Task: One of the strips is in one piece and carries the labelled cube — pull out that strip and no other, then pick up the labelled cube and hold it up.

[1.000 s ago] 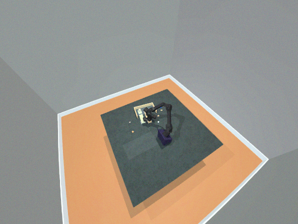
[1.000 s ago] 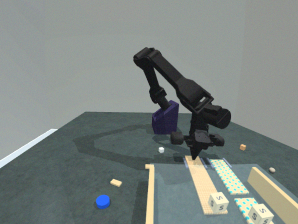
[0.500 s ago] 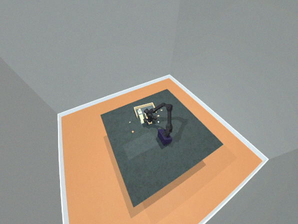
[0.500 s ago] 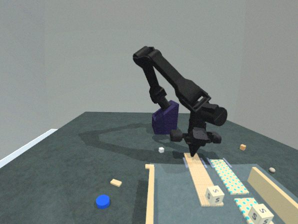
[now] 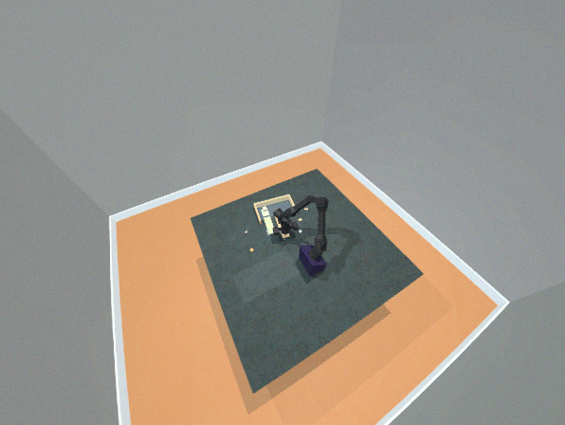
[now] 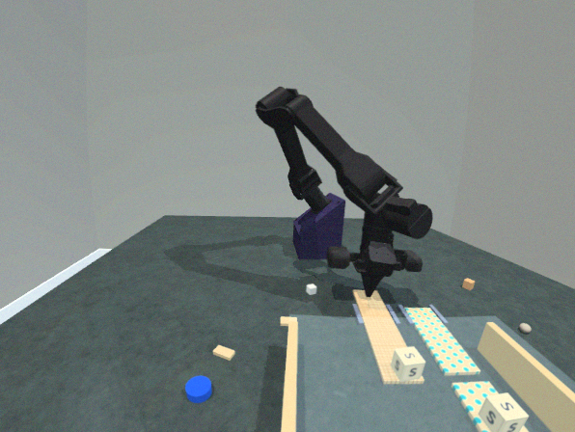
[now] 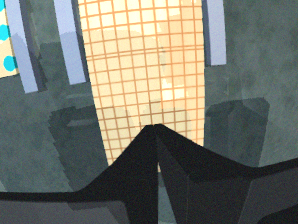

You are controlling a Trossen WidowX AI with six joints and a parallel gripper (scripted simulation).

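My gripper (image 6: 369, 295) (image 7: 153, 132) is shut and holds nothing. Its tips point down at the near end of the grid-patterned strip (image 6: 378, 328) (image 7: 145, 65), touching or just above its top. That strip is in one piece and reaches out between two guides. A cube (image 6: 408, 364) marked S rides on its far end. The turquoise-dotted strip is in two pieces with a gap: a front piece (image 6: 441, 339) and a rear piece (image 6: 464, 397) that carries another cube (image 6: 503, 414) marked S. The top view shows the strips small and partly behind the gripper.
Low guides (image 6: 357, 313) (image 7: 70, 40) flank the strips. Wooden walls (image 6: 290, 371) (image 5: 275, 199) bound the bay. Around it lie a blue disc (image 6: 199, 389), a wooden block (image 6: 224, 352), a white cube (image 6: 311, 289), an orange cube (image 6: 468, 283) (image 5: 251, 249) and a pebble (image 6: 525, 328).
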